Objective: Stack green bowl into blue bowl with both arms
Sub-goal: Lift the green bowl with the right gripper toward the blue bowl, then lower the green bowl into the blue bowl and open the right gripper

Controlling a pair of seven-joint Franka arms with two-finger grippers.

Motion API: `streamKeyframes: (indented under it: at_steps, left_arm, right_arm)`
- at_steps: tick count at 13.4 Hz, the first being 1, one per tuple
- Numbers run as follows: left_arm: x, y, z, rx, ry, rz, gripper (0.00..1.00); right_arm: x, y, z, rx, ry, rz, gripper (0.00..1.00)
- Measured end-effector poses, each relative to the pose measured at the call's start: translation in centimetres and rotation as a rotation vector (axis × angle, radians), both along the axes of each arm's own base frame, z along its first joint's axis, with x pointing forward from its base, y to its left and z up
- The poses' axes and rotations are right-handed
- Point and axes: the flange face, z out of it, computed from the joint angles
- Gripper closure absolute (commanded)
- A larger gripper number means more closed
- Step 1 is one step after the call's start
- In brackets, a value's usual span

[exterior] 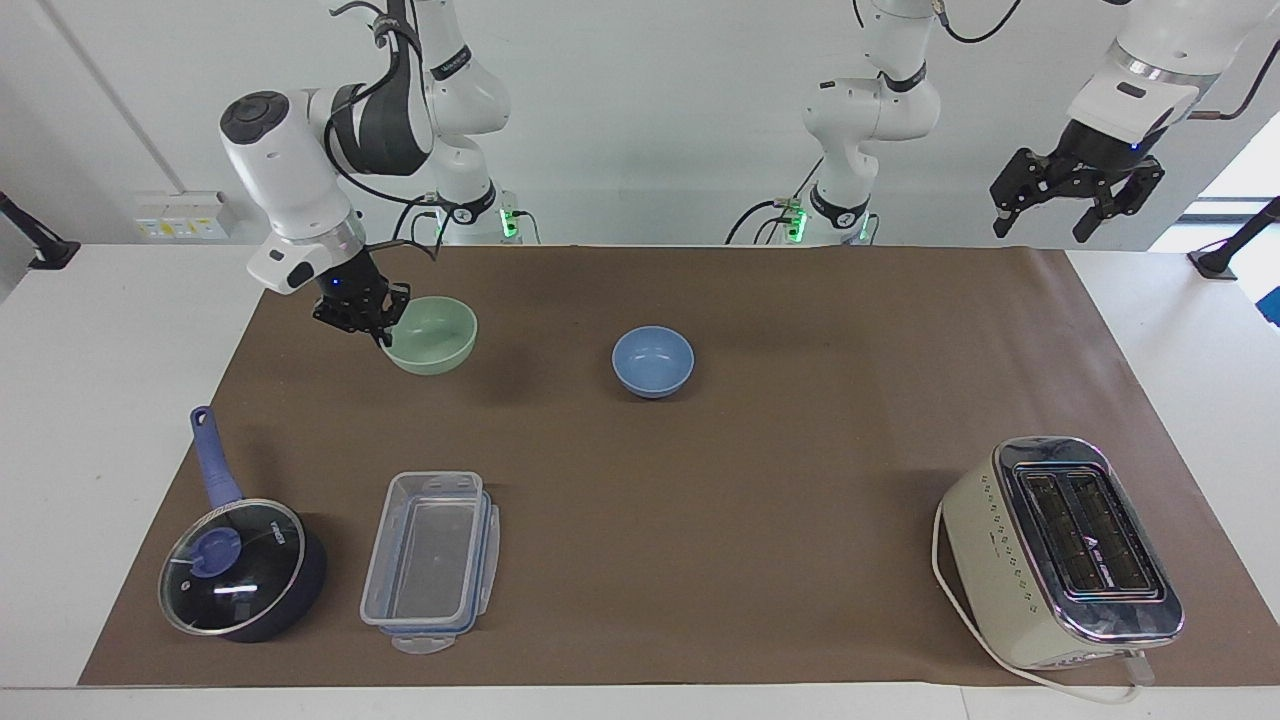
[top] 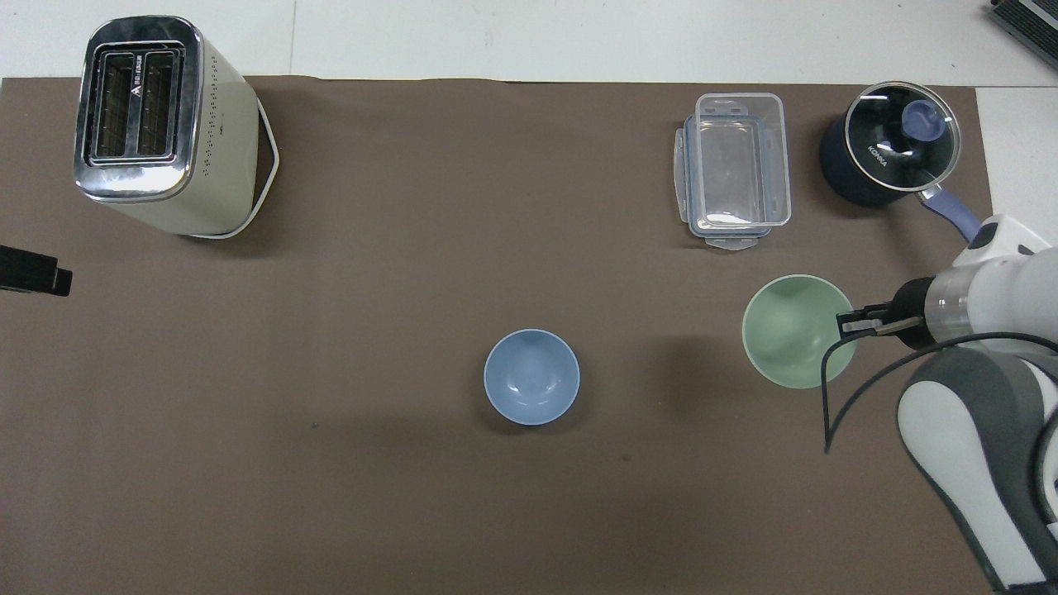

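Right gripper [exterior: 383,338] pinches my green bowl [exterior: 432,336] by one rim, upper left of frame; it may tip loose.

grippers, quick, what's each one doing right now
Right gripper: shut on the rim of the green bowl, holding it lifted off the brown mat.
Left gripper: open, holding nothing, waiting up at its own end of the table.

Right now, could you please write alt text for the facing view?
The right pincer holds the green bowl by its rim, lifted above the brown mat, beside the blue bowl. The left pincer waits, raised at the table's end.
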Motion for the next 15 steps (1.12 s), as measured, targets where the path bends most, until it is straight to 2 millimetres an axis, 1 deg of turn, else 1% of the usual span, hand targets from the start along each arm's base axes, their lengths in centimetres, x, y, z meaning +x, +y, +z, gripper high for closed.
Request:
streamKeyframes:
  at_steps: [3,4,8,10,12,15]
  left_arm:
    - [0.0,0.0,0.0,0.0,0.0,0.0,0.0]
    - [0.0,0.0,0.0,0.0,0.0,0.0,0.0]
    - [0.0,0.0,0.0,0.0,0.0,0.0,0.0]
    - [0.0,0.0,0.0,0.0,0.001,0.0,0.0]
    - [-0.1,0.0,-0.2,0.0,0.009,0.0,0.0]
    - [-0.2,0.0,-0.6,0.001,0.024,0.0,0.0]
  right_arm:
    - [-0.2,5.9,0.4,0.01,0.003,-0.039,1.0]
    - [-0.4,8.1,0.3,0.013,0.008,-0.051,1.0]
    - [-1.6,16.5,-1.4,0.025,0.051,-0.102,1.0]
    - [-2.0,20.5,-2.1,0.067,0.056,-0.134,1.0]
    - [-2.6,23.4,-3.0,0.098,0.077,-0.151,1.0]
    - [-3.2,26.3,-5.0,0.105,0.093,-0.169,1.0]
